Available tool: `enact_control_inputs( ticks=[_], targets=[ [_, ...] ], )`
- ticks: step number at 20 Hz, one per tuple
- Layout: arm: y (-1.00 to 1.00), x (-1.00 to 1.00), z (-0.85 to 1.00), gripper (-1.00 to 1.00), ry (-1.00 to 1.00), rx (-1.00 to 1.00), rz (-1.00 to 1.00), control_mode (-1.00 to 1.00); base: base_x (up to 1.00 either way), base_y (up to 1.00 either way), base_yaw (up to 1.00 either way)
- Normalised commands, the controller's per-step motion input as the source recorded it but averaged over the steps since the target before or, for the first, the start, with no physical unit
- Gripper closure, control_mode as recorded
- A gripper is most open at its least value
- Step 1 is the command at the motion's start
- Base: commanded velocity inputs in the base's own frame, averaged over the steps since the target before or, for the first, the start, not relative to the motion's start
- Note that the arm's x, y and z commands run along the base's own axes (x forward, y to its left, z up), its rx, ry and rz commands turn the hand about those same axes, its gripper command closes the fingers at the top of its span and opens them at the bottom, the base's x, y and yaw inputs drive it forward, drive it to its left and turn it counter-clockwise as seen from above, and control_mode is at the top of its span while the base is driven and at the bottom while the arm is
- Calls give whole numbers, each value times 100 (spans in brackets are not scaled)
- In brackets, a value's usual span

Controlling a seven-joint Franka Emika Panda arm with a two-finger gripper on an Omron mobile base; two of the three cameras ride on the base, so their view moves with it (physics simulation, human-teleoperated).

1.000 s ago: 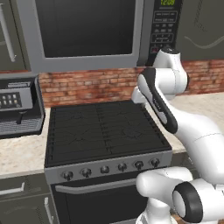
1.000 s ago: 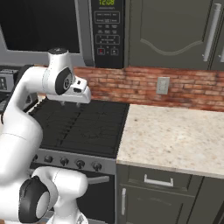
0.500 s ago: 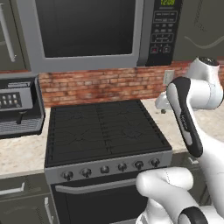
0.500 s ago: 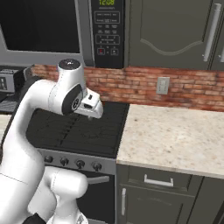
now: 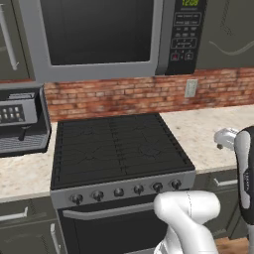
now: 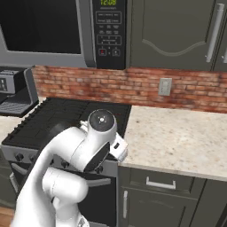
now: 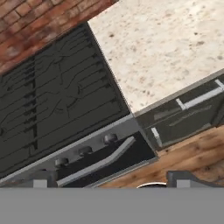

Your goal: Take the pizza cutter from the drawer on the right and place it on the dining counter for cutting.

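Kitchen floor lies nearest, and above it the end effector hangs with jaws wide and nothing between them. The arm has swung right, away from the stove, toward the beige surface. Under this surface a dark drawer front is closed. The pizza cutter is hidden, probably inside a drawer, so fetching is not yet begun.

Black stove under a microwave; coffee machine left; brick wall behind
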Motion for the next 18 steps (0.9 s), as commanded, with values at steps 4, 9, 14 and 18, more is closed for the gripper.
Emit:
enact_control_inputs(
  ticks=[4,9,14,18],
  targets=[
    [-89,-61,-57,-100,0,29,-44,-100,0,0,0],
    [-88,-44,-54,-100,-1,30,-39,-100,0,0,0],
    [-89,-16,-48,-100,-2,31,-27,-100,0,0,0],
    [-71,9,-33,-100,0,25,-17,-100,0,0,0]
  ],
)
